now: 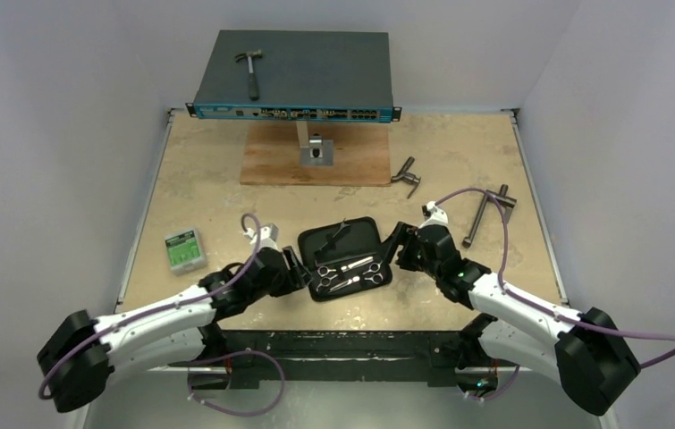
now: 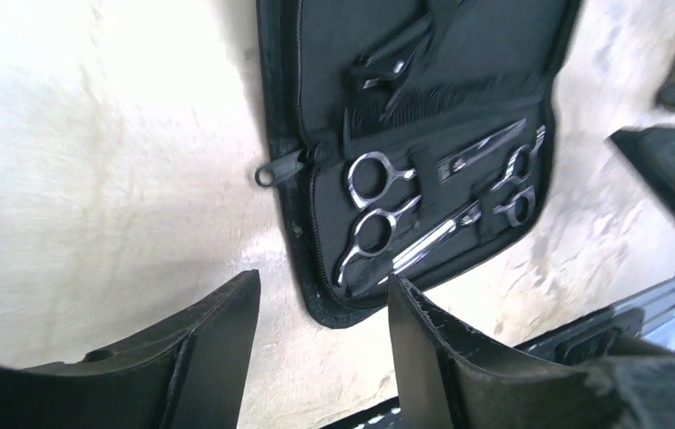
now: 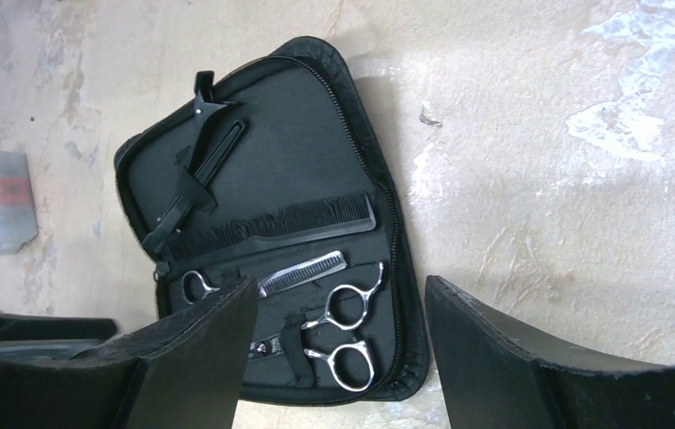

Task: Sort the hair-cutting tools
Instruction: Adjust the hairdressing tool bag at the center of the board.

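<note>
An open black zip case [image 1: 365, 231] lies at the middle of the table. Its near half holds two silver scissors [image 1: 349, 266] [image 1: 351, 283], tucked in pockets. A black comb [image 3: 298, 223] lies along the fold, and a black hair clip [image 3: 199, 161] sits in the far half. The left wrist view shows the scissors [image 2: 374, 234], the comb [image 2: 423, 105] and the clip [image 2: 392, 58]. My left gripper [image 1: 296, 265] [image 2: 324, 281] is open beside the case's left near corner, holding nothing. My right gripper [image 1: 398, 246] [image 3: 341, 284] stands partly open over the case's right edge, above the scissors' rings [image 3: 351, 366], empty.
A green-and-white box [image 1: 183, 250] lies left of the case. Two grey T-handled tools [image 1: 408, 174] [image 1: 487, 213] lie to the right. At the back, a network switch [image 1: 316, 67] carrying a hammer [image 1: 249, 71] stands on a bracket over a wooden board [image 1: 271, 161].
</note>
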